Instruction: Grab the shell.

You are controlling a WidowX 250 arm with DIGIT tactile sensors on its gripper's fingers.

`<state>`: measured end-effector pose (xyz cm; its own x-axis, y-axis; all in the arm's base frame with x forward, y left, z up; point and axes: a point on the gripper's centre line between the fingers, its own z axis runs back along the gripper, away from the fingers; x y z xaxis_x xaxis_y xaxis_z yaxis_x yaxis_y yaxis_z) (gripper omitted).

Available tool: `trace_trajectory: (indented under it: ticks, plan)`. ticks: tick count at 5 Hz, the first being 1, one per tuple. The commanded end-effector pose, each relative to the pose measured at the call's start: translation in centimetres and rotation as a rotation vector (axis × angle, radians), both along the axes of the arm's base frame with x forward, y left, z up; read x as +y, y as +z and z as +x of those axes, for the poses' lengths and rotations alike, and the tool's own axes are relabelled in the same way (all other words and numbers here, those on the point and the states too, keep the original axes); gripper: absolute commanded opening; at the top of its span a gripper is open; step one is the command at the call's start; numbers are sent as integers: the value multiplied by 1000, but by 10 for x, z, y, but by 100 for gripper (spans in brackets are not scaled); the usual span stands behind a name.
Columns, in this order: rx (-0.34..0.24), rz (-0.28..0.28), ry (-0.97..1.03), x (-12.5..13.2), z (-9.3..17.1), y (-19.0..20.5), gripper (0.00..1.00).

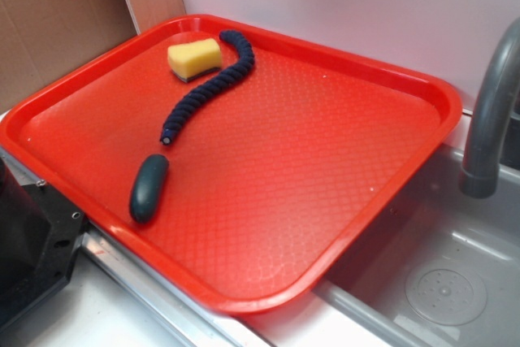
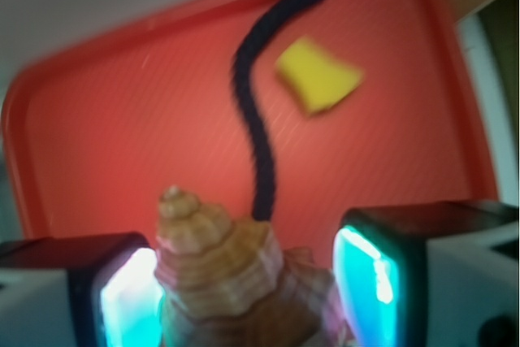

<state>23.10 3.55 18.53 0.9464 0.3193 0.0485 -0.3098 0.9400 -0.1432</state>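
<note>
Tan-orange ribbed shell point(image 2: 223, 270), red tray point(image 1: 406, 79)

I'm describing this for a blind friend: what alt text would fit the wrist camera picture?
A tan, ribbed spiral shell sits between the robot gripper's two fingers, held high above a red tray. Below on the tray, blurred, lie a dark blue rope and a yellow sponge.
</note>
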Motion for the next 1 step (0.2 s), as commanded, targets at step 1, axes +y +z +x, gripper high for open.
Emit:
trace_trajectory:
  ticks: [1]
  plan:
    - [-122, 94, -68, -29, -4, 37, 0]
